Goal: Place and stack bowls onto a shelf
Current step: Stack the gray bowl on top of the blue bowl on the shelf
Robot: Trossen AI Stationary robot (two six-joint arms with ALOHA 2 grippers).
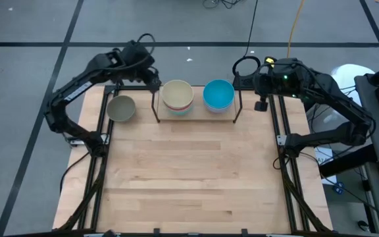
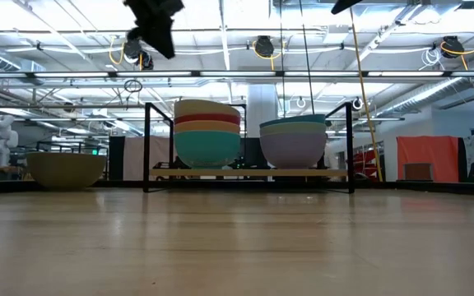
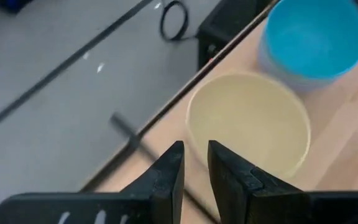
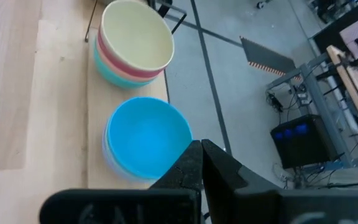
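Two stacks of small round plastic bowls sit on the low black-rod shelf [image 1: 234,99] with its light wood surface at the far edge of the table: a cream-topped stack [image 1: 177,96] over red, orange and cyan bowls, and a blue-topped stack [image 1: 218,94] over pale green and lavender. One olive-grey plastic bowl [image 1: 121,108] stands alone on the big wooden tabletop [image 1: 196,171], just beside the shelf's left upright frame.

The left gripper [image 3: 196,171] hangs above the shelf's left end, near the cream stack, its fingers slightly spread and pinching nothing. The right gripper [image 4: 201,163] waits above the shelf's right end with fingers pressed together, empty.

Risk, as I judge it: the olive-grey bowl lies close to the upright frame, so a low swing toward it could clip the rods or nudge the tall cream stack. Adding it to either stack off-centre could tip the pile. Cables and a ring lie on the floor beyond.
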